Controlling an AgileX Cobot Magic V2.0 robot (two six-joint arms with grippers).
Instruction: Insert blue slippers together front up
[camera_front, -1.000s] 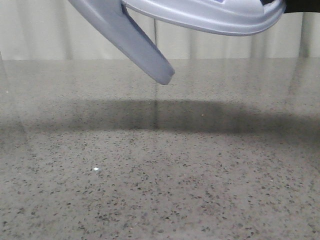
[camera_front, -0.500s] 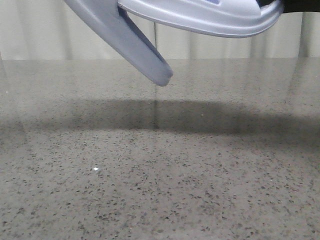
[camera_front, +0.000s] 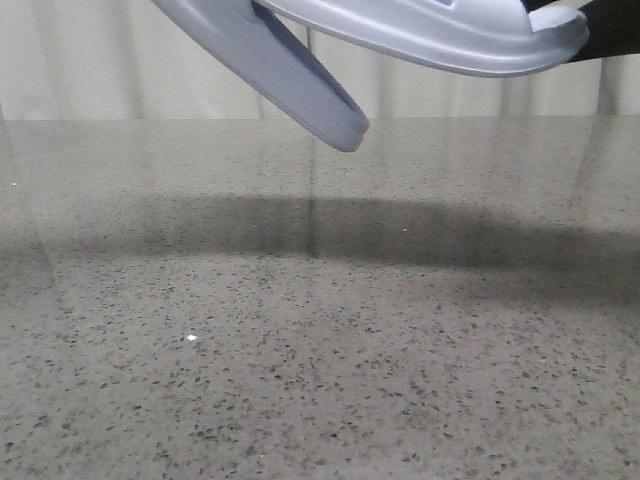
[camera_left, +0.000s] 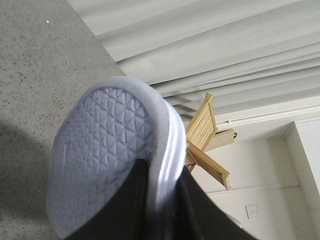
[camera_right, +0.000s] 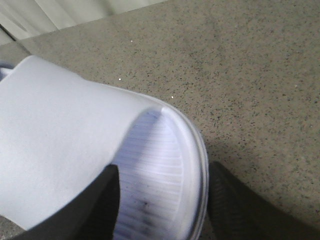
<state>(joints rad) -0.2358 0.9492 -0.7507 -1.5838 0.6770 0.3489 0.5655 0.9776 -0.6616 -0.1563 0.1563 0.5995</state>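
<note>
Both blue slippers hang above the speckled table (camera_front: 320, 340), along the top edge of the front view. The left slipper (camera_front: 270, 65) slants down to the right, its tip under the right slipper (camera_front: 440, 30), which lies nearly level. I cannot tell whether they touch. In the left wrist view my left gripper (camera_left: 161, 174) is shut on the rim of the left slipper (camera_left: 100, 150), whose triangle-tread sole faces the camera. My right gripper (camera_right: 162, 176) is shut across the end of the right slipper (camera_right: 160, 170), with one finger (camera_right: 102, 200) on the ribbed footbed beside the wide strap (camera_right: 55, 150).
A pale curtain (camera_front: 100, 70) hangs behind the table's far edge. The slippers' shadow (camera_front: 380, 230) falls across the middle of the tabletop. The left wrist view also shows a wooden folding frame (camera_left: 205, 135) and a wall socket (camera_left: 252, 210) far off.
Both slippers have shifted to the right in the front view. The left slipper's tip has risen a little and the right slipper's end has dipped slightly.
</note>
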